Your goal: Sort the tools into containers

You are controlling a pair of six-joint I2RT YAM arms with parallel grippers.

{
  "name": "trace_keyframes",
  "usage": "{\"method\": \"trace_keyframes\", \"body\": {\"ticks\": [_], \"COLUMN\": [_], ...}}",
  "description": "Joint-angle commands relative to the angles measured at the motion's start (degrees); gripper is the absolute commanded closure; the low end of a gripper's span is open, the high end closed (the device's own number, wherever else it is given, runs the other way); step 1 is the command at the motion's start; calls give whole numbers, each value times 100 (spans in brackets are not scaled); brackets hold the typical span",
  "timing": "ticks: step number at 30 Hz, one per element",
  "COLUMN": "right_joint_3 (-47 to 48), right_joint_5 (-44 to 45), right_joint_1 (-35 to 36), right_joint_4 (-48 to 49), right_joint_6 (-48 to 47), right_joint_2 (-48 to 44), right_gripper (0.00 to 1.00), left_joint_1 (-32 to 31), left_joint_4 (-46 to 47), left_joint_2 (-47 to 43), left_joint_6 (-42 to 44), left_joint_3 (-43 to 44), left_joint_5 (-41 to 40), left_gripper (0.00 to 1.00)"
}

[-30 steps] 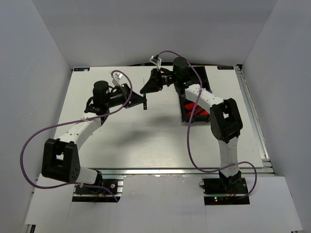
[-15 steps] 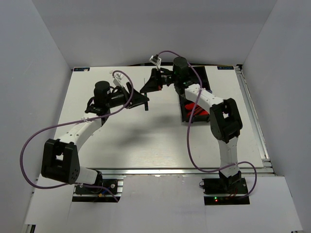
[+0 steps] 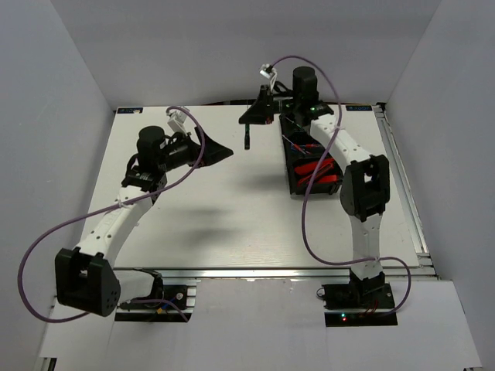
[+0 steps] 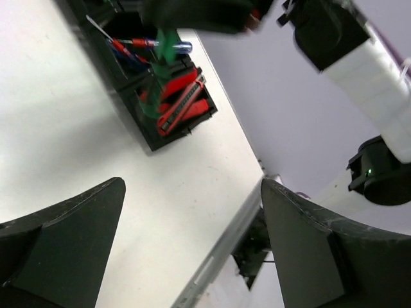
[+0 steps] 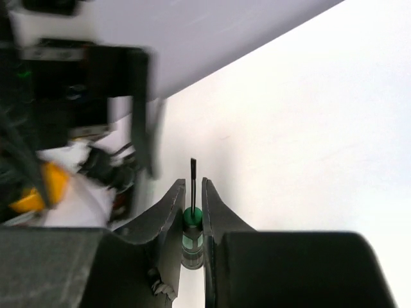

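Observation:
My right gripper (image 3: pixel 250 117) hangs above the table's back middle, shut on a thin black-and-green precision screwdriver (image 3: pixel 247 140) that points up, just left of the black three-compartment tray (image 3: pixel 288 182). In the right wrist view the fingers (image 5: pixel 168 208) clamp the green collar of the screwdriver (image 5: pixel 192 217), its shaft sticking out above. The tray's near compartment holds red-and-black knives (image 3: pixel 317 171), and screwdrivers (image 3: pixel 297 143) lie in the one beyond. My left gripper (image 3: pixel 226 151) is open and empty, left of the screwdriver. From its wrist I see the tray (image 4: pixel 138 119), knives (image 4: pixel 183 106) and wide-spread fingers (image 4: pixel 70 237).
Purple cables (image 3: pixel 54 224) loop from both arms. An aluminium rail (image 3: pixel 255 270) runs along the table's front edge, seen also as the rail (image 4: pixel 221 253) between my left fingers. Grey walls close in the left, back and right sides.
The left gripper opened, let go of the screwdriver and rose a little. The right gripper shut on the screwdriver and carried it back and right, toward the tray.

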Motion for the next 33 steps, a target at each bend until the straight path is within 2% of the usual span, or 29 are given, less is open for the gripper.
{"method": "trace_keyframes", "body": {"ticks": [1, 3, 4, 7, 13, 18, 33], "right_joint_3": [903, 1361, 1388, 1152, 1318, 993, 729], "right_joint_5": [1231, 2129, 2952, 4168, 5612, 6045, 6046], "right_joint_1": [-300, -405, -493, -773, -1213, -1407, -1539], "right_joint_4": [-2536, -3127, -3242, -2684, -2242, -1917, -1758], "right_joint_6": [-3175, -4078, -4605, -4943, -5866, -6498, -6588], "right_joint_2": [196, 267, 276, 215, 574, 654, 856], "right_gripper": [100, 100, 100, 100, 100, 100, 100], "left_joint_1": [70, 96, 105, 123, 132, 132, 132], "left_joint_4": [-503, -749, -810, -986, -1241, -1303, -1479], "left_joint_2": [-468, -573, -704, -1020, -1461, -1567, -1655], "left_joint_6": [566, 610, 663, 698, 734, 655, 628], "left_joint_3": [196, 187, 178, 82, -199, -366, -428], "left_joint_5": [-421, -736, -851, -1272, -1819, -1819, -1907], "left_gripper": [2, 2, 2, 2, 2, 2, 2]}}
